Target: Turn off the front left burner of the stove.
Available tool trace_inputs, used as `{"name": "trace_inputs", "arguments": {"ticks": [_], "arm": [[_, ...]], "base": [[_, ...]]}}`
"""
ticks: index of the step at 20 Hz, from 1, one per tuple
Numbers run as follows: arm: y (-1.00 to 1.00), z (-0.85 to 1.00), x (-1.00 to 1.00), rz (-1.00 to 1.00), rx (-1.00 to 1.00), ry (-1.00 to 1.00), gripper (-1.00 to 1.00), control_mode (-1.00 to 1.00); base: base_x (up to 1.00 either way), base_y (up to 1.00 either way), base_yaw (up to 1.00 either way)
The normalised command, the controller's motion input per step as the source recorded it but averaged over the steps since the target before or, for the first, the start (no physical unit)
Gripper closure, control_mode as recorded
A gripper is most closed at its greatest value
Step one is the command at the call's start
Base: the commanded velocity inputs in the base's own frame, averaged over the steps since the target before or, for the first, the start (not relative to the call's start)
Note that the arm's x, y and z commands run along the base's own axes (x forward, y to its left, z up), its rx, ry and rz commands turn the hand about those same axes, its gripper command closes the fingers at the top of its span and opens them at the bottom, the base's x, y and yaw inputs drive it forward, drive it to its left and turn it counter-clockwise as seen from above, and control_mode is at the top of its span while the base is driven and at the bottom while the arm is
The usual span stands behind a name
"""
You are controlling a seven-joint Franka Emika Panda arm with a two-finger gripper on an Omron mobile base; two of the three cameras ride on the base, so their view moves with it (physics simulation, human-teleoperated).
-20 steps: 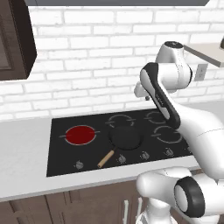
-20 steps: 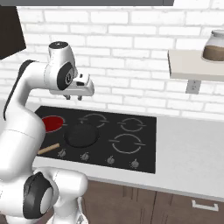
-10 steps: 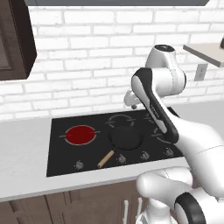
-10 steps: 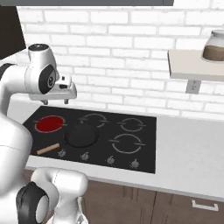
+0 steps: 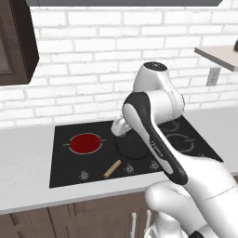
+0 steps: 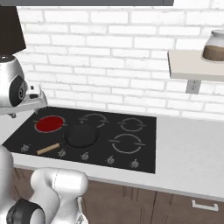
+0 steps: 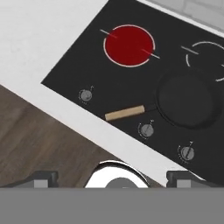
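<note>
The stove is a glossy black cooktop set in the grey counter. Its front left burner glows red at the left end. A black frying pan with a wooden handle sits just right of it. Small grey knobs line the front edge; the leftmost knob lies below the red disc. My gripper hangs above the counter's front edge, near the end of the pan's handle, open and holding nothing.
A wall shelf with a brown jar sits at the upper right. A dark wall cabinet hangs at the upper left. Grey counter stretches to the right of the stove, with wooden cabinet fronts below.
The arm has swung left and lowered. The hand went from over the front middle of the stove to above the counter's front edge, near the end of the pan's handle. The burner still glows.
</note>
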Motion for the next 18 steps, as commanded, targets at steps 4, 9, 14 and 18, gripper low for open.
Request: {"name": "trace_inputs", "arguments": {"ticks": [4, 9, 14, 18], "arm": [[1.0, -0.49, -0.46, 0.31, 0.0, 0.0, -1.0, -1.0], [0.97, -0.69, -0.2, 0.33, 0.0, 0.0, -1.0, -1.0], [0.65, -0.61, 0.08, 0.26, -0.01, 0.01, -1.0, -1.0], [0.05, -0.17, 0.39, 0.02, -0.08, 0.0, -1.0, -1.0]], "base": [[0.0, 0.0, 0.0], [0.0, 0.0, 0.0], [0.0, 0.0, 0.0], [0.0, 0.0, 0.0]]}}
